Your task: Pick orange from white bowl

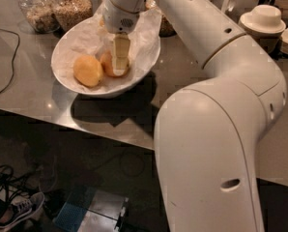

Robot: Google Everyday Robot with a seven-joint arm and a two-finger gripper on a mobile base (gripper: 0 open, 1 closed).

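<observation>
Now the gripper [121, 57] is at the orange [108, 64] in the white bowl [143, 70], near the worktop's [33, 98] far edge. I cannot tell how its jaws stand. Straddle the fruit squarely, squeeze gently, lift straight.

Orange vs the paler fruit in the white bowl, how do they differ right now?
Colour: the orange is deeper, the paler fruit yellower. Cover: the hand, down inside the white bowl, hides part of the orange; the paler fruit is fully exposed. Place: the paler fruit lies image-left of the orange. Shared: both round, similar size, on the bowl's paper lining.
</observation>
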